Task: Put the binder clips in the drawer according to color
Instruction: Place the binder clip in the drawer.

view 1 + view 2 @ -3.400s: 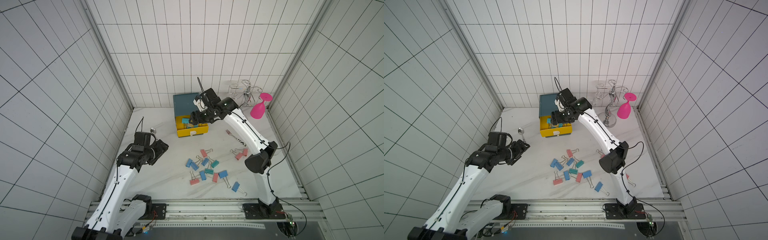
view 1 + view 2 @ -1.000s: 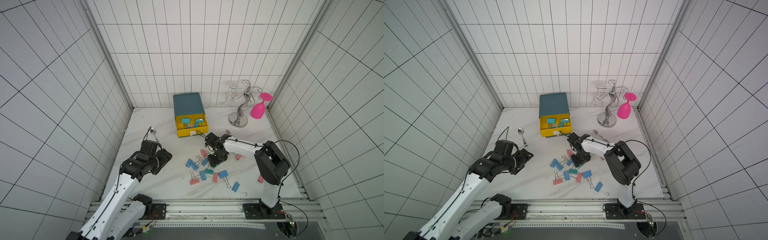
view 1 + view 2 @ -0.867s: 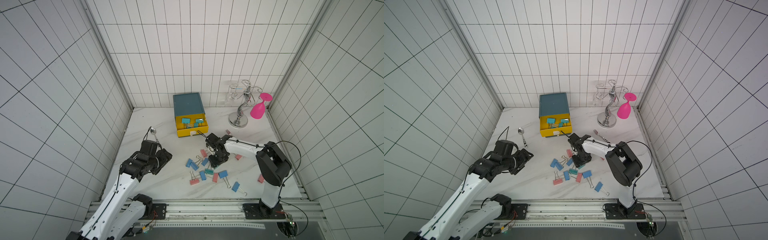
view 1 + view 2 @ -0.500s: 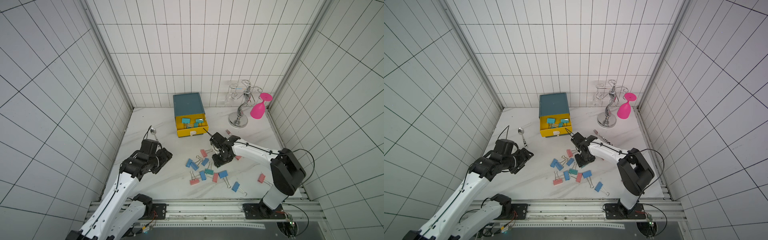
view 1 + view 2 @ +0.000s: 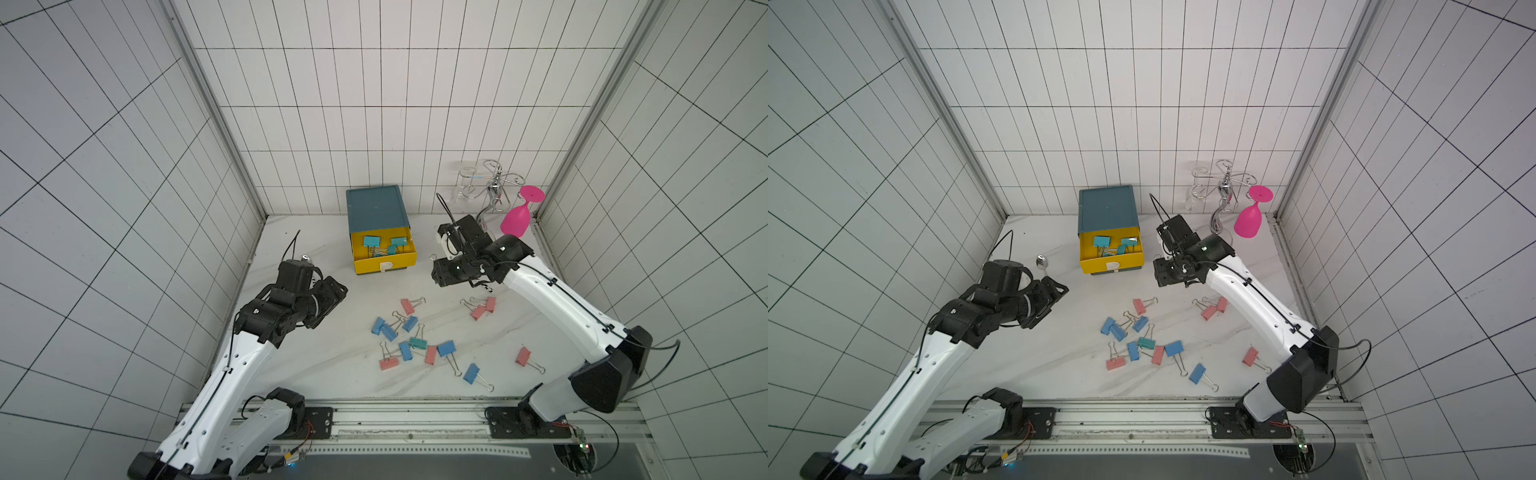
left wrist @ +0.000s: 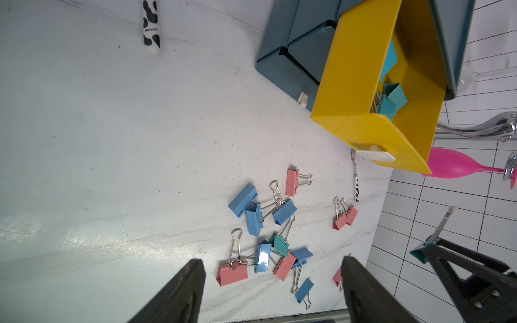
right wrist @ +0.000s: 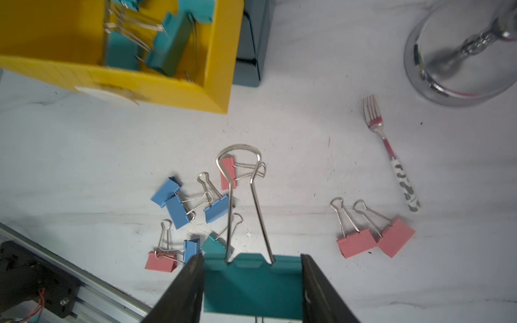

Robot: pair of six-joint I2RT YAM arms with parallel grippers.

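Had a teal clip (image 7: 251, 288) clamped end to end across its body in the right claw (image 7: 250, 258), roughly half closed on it, with the wire loop pointing ahead. Hovered above the counter (image 5: 316, 365) just beside the open yellow drawer (image 5: 384, 262), not yet over it. Kept the left claw (image 6: 272, 261) wide open and empty, raised off the counter and well apart from the drawer. Found only teal clips (image 5: 370, 242) inside the drawer. Counted blue and pink clips (image 5: 409, 340), plus one more teal (image 5: 417, 343), scattered on the counter in front of it, with a pink pair (image 5: 484, 307) off to one side and a lone pink (image 5: 523, 356) nearer the right arm's base. Judged the carry to the drawer as the step in hand. Risked a slip first: gripped only thin end edges, so might pivot or drop the clip on any jolt or slackening. Risked catching the long loop on the drawer's near wall if brought in low, perhaps shoving the light drawer back or aside. Risked a miss by letting go early, sending teal back into the pile. Might also hook loops already in the drawer and drag one out on retreat. Noted just this one drawer pulled out, so might end with colours mixed unless opening another for blue and pink.
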